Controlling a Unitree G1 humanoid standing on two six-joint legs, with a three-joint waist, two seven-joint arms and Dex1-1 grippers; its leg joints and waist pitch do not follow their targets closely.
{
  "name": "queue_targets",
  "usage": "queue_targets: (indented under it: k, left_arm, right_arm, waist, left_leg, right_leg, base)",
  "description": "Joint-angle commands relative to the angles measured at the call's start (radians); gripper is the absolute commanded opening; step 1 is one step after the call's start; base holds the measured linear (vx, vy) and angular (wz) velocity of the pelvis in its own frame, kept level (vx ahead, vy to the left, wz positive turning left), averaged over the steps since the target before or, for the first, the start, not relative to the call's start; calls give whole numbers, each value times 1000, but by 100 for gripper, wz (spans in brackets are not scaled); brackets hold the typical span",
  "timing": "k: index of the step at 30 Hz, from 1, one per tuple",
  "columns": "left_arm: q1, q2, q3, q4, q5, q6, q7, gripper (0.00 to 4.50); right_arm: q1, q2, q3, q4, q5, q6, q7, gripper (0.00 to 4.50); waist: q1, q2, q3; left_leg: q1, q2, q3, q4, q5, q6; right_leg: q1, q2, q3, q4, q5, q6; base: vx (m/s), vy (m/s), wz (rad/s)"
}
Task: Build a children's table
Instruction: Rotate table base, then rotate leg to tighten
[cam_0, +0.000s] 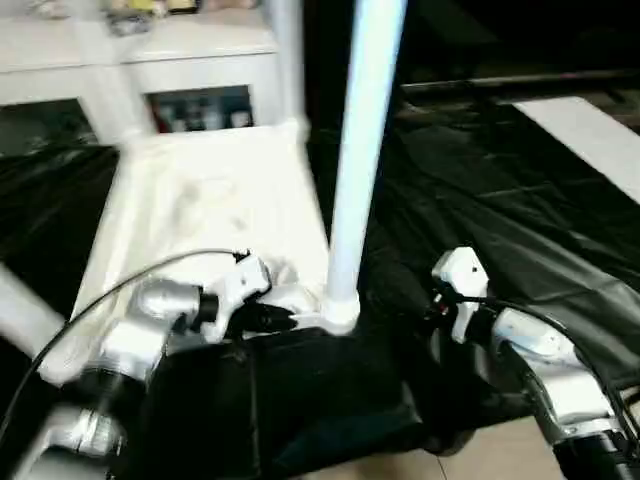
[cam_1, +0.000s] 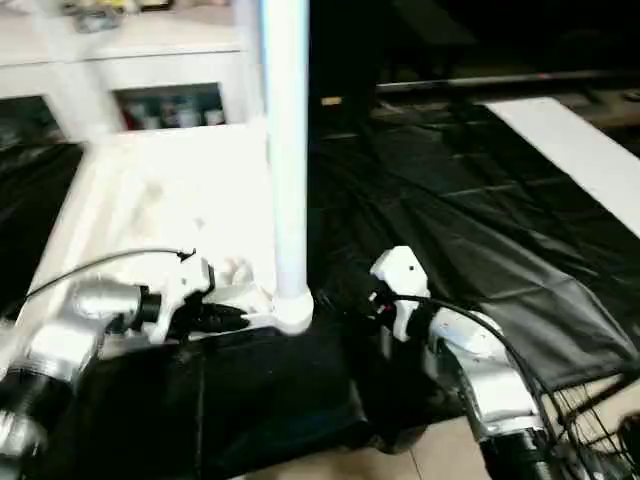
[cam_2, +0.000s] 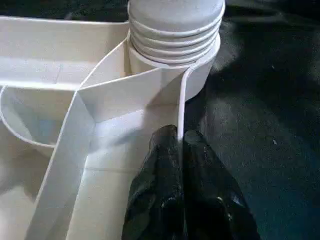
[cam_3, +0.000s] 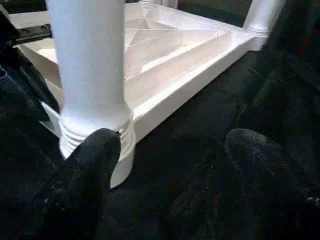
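On the black-sheeted worktop (cam_0: 480, 230) the children's table (cam_0: 215, 210) lies upside down, near leg (cam_0: 360, 150) socketed, others unclear; the left tool (cam_2: 180, 145) pinches its rim, the right tool (cam_3: 170, 165) gapes empty beside that leg.

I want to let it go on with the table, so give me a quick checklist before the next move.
1. Left gripper pinched on the top's rim: ok.
2. Right gripper open, beside the near leg: ok, holding nothing.
3. Near leg upright in its corner socket: ok.
4. Leg fully seated: cannot tell; ribs show above the socket.
5. Top upside down on the black sheet: ok.
6. All four legs fitted: cannot tell.
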Motion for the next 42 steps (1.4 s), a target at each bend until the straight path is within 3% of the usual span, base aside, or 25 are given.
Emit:
queue_targets:
  k: [1, 7, 8, 9, 12, 13, 16, 19, 20, 22, 27, 42]
  left_arm:
    - [47, -14, -16, 19, 17, 41, 47, 0]
    - [53, -56, 4, -31, -27, 63, 98, 0]
    - [54, -59, 4, -34, -28, 67, 101, 0]
    - [56, -61, -1, -36, -24, 71, 106, 0]
    - [65, -61, -10, -50, -14, 82, 109, 0]
    - [68, -62, -12, -55, -13, 85, 109, 0]
    - [73, -58, -22, -68, -7, 87, 107, 0]
    - [70, -54, -24, -69, -5, 88, 106, 0]
    - [67, -50, -25, -68, -4, 89, 106, 0]
    - [63, -46, -27, -67, -2, 88, 107, 0]
    - [58, -43, -29, -64, 1, 86, 110, 0]
    - [30, -36, -39, -33, -1, 80, 100, 0]
  right_arm:
    - [-19, -2, 2, 3, 2, -8, 24, 379]
    - [-52, 8, 48, 19, 30, 5, 106, 379]
    - [-55, 11, 53, 22, 33, 14, 112, 395]
    - [-63, 20, 61, 34, 29, 19, 110, 405]
    - [-85, 39, 62, 71, 11, 21, 83, 417]
    - [-93, 45, 61, 86, 2, 20, 75, 442]
    - [-128, 65, 74, 148, -43, -16, 42, 442]
    - [-151, 78, 79, 184, -56, -30, 24, 442]
    - [-163, 83, 85, 203, -60, -36, 19, 442]
    - [-174, 87, 89, 222, -61, -43, 24, 442]
    - [-190, 102, 85, 262, -55, -61, 49, 442]
    - [-217, 108, 86, 342, -55, -104, 83, 298]
  waist:
    - [6, -24, -44]
    - [8, -28, -45]
    - [8, -28, -46]
    - [6, -36, -46]
    - [8, -30, -45]
    - [8, -30, -46]
    - [8, -28, -47]
    - [7, -32, -47]
    - [7, -37, -47]
    - [9, -34, -46]
    - [6, -35, -45]
    - [7, -31, -45]
  left_leg:
    - [23, 48, -22, -79, -283, 41]
    - [21, 47, -20, -78, -259, 51]
    - [20, 47, -20, -78, -256, 54]
    - [19, 46, -19, -76, -245, 63]
    - [21, 47, -18, -76, -239, 62]
    - [21, 47, -19, -77, -236, 57]
    - [22, 46, -18, -76, -222, 53]
    - [21, 45, -16, -75, -210, 60]
    - [21, 45, -15, -74, -210, 62]
    - [23, 46, -16, -75, -215, 62]
    - [22, 46, -16, -77, -238, 49]
    - [25, 47, -17, -80, -264, 35]
  right_leg:
    - [20, -41, 19, -85, -239, -192]
    - [18, -40, 19, -80, -194, -190]
    - [20, -41, 19, -80, -187, -192]
    - [19, -39, 19, -80, -176, -193]
    - [16, -41, 19, -80, -182, -197]
    - [16, -39, 19, -79, -177, -201]
    - [17, -39, 18, -76, -151, -206]
    - [18, -38, 18, -75, -132, -206]
    - [18, -39, 19, -75, -133, -206]
    - [18, -40, 19, -76, -146, -207]
    - [17, -38, 20, -76, -157, -203]
    - [15, -39, 20, -79, -180, -206]
  base:
    - [0, 0, 0]
    - [0, 0, 0]
    - [0, 0, 0]
    - [0, 0, 0]
    - [0, 0, 0]
    - [0, 0, 0]
    - [0, 0, 0]
    - [0, 0, 0]
    - [0, 0, 0]
    - [0, 0, 0]
    - [0, 0, 0]
    - [0, 0, 0]
